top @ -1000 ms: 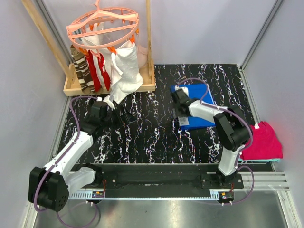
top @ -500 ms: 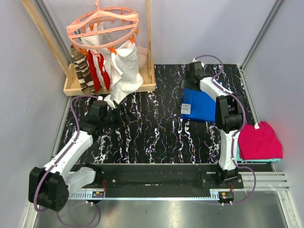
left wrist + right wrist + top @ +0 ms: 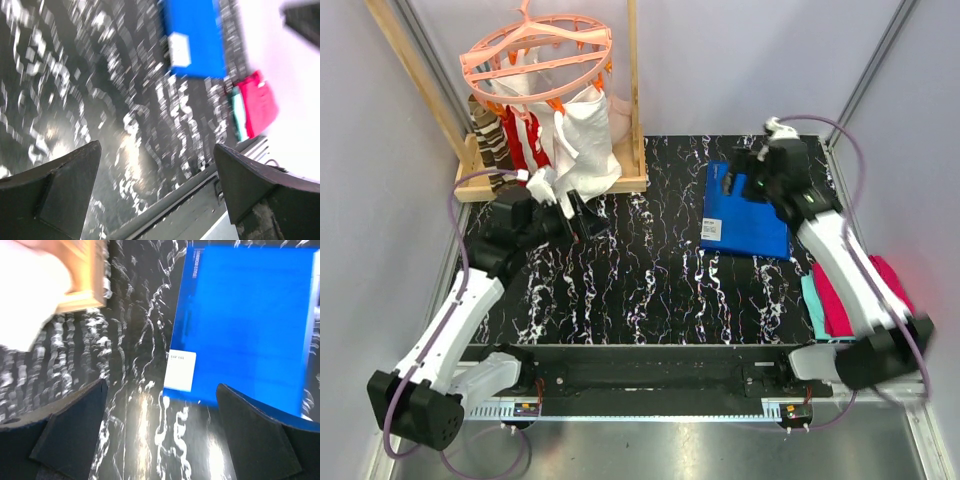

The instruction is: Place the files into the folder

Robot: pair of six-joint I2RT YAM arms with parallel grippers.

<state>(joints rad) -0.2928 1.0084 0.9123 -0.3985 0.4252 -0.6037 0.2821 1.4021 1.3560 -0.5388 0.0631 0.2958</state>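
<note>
The blue folder (image 3: 745,215) lies flat and closed on the black marbled table (image 3: 650,270), right of centre, with its white label (image 3: 711,231) at the near left corner. My right gripper (image 3: 738,180) hovers open over the folder's far edge. In the right wrist view the folder (image 3: 245,325) and its label (image 3: 181,370) lie ahead of my empty right gripper (image 3: 160,435). My left gripper (image 3: 576,218) stands open at the left, near the wooden stand. The left wrist view is blurred; my left gripper (image 3: 157,190) is empty there, with the folder (image 3: 195,40) far off. The files are out of view.
A wooden stand (image 3: 550,180) at the back left carries a pink round hanger (image 3: 535,50) with hanging socks and white cloth. A folded magenta cloth (image 3: 865,295) on something teal lies on the table's near right corner. A metal rail (image 3: 650,375) runs along the near edge.
My right arm has swung back to the folder's far edge and lifted, and its jaws have opened wider. The left arm has risen and shifted back toward the stand.
</note>
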